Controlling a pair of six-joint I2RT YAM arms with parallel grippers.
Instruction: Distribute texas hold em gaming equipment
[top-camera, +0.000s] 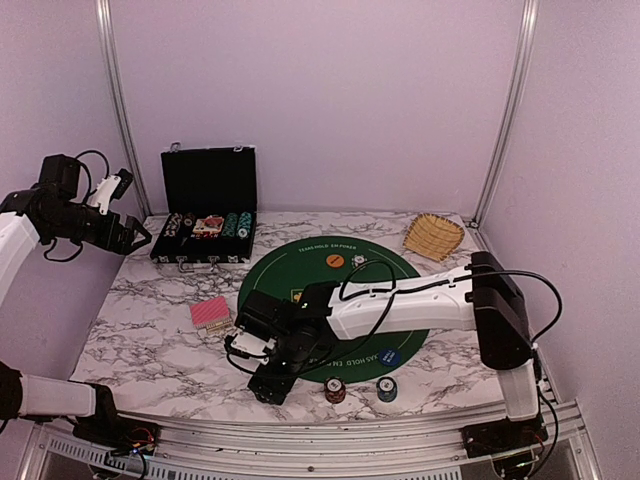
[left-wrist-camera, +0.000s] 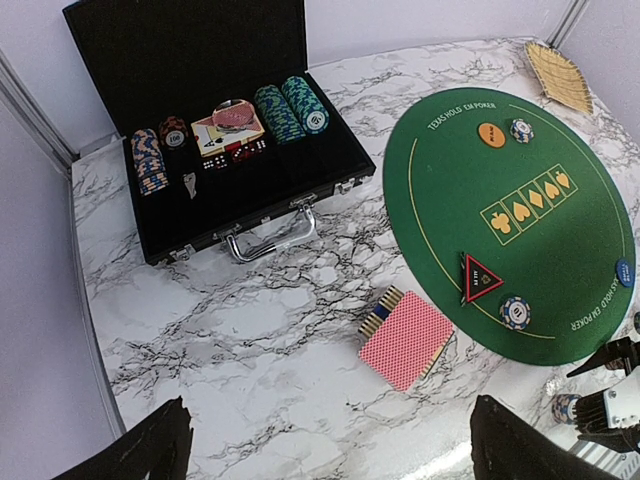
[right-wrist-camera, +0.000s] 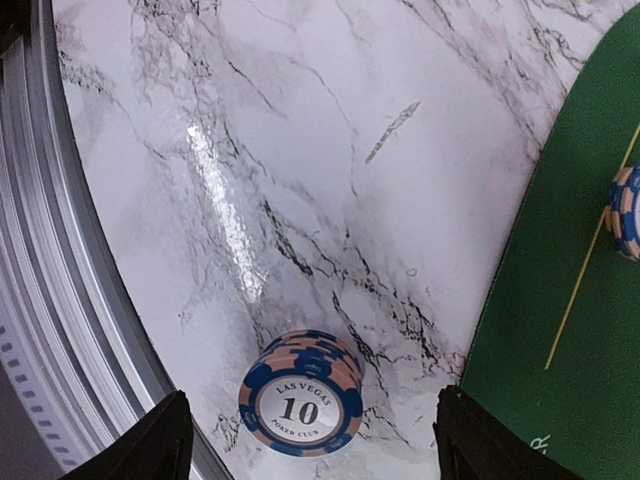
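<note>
A short stack of blue-and-peach poker chips (right-wrist-camera: 300, 405) marked 10 lies on the marble close to the front rail. My right gripper (right-wrist-camera: 310, 442) stands open over it, with a gap on each side of the stack. In the top view the right gripper (top-camera: 264, 386) is low at the front, left of a red chip (top-camera: 335, 390) and a teal chip (top-camera: 386, 388). Red-backed playing cards (left-wrist-camera: 405, 340) lie left of the green mat (left-wrist-camera: 520, 180). The mat holds a red-black triangle marker (left-wrist-camera: 480, 278), chips, an orange button (left-wrist-camera: 491, 134) and a blue button (left-wrist-camera: 625, 272). My left gripper (top-camera: 130, 235) is raised at the far left, open and empty.
The black chip case (top-camera: 205, 215) stands open at the back left, with chip rows, cards and dice inside. A wicker basket (top-camera: 433, 236) sits at the back right. The metal front rail (right-wrist-camera: 60, 300) runs just in front of the right gripper. The right arm lies across the mat's front half.
</note>
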